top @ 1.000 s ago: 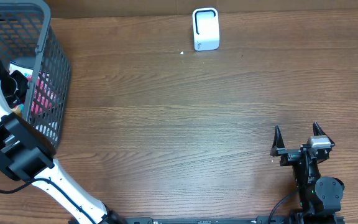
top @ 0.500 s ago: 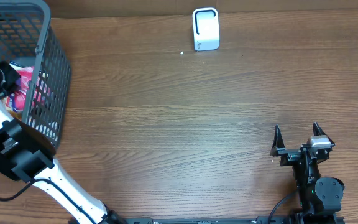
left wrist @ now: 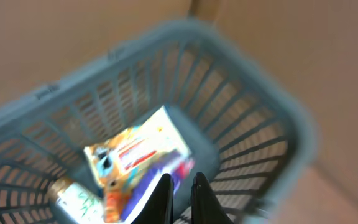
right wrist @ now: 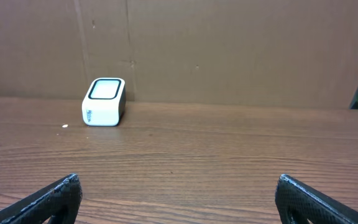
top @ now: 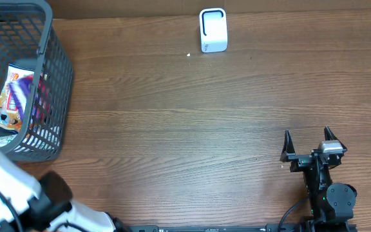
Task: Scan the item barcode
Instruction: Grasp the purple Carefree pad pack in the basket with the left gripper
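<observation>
The left gripper (left wrist: 182,196) is closed. Its two dark fingers (left wrist: 163,199) stand side by side with only a thin slit between them, and it hangs above the grey mesh basket (left wrist: 272,118), looking down into it. This wrist picture is blurred. Just beyond the fingertips are the snack packet (left wrist: 135,155), orange and white, and a separate purple packet, and this purple packet reaches up to the fingertips in the picture; whether the fingers touch or pinch it I cannot tell. Just left of the snack packet a small pale container (left wrist: 73,196) with green print lies on the basket bottom. In the overhead view the snack packet is inside the basket, and the basket stands at the far left of the wooden table (top: 172,129). Of the left arm (top: 5,180) only a blurred white piece shows there, at the near left corner, apart from the packet. The white barcode scanner (top: 212,29) stands upright at the far edge of the table, about in the middle, well apart from the basket. The right gripper (top: 306,136) is at the near right, wide open and holding nothing, with its fingers pointing to the far side. The scanner is well ahead of it and somewhat to the left, in front of a brown cardboard wall (right wrist: 229,50).
</observation>
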Available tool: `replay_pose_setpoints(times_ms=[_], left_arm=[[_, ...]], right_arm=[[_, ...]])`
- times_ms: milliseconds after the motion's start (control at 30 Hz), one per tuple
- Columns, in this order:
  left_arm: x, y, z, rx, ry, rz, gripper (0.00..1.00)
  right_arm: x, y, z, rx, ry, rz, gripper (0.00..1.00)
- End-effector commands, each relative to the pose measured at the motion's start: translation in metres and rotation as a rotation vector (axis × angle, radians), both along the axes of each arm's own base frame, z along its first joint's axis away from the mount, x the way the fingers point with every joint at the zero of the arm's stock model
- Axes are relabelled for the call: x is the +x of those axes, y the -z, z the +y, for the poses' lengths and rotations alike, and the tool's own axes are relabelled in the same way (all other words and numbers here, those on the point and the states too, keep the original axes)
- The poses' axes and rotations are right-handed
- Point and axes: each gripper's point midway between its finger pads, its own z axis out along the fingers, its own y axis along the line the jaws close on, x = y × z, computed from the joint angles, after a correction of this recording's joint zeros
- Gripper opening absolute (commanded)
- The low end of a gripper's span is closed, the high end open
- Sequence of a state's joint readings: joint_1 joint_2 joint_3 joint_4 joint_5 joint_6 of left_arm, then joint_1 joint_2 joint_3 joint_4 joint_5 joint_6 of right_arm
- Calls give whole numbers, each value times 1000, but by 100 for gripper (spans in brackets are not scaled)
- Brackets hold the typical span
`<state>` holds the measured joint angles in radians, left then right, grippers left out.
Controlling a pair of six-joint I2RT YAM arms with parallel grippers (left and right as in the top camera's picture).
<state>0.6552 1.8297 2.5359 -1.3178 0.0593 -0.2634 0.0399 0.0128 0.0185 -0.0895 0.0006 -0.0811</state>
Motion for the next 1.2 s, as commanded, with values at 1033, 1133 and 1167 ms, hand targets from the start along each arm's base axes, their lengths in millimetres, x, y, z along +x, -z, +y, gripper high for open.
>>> replay_pose_setpoints(times_ms=[1033, 1133, 1167], left_arm=[[83, 215, 31, -263, 223, 369, 90], [93, 236, 24, -278, 294, 394, 91], [96, 241, 21, -284, 317, 398, 91]], right_arm=[[0, 2, -1, 5, 7, -5, 100], [0, 2, -1, 5, 7, -5, 100], [0, 2, -1, 5, 7, -5, 100]])
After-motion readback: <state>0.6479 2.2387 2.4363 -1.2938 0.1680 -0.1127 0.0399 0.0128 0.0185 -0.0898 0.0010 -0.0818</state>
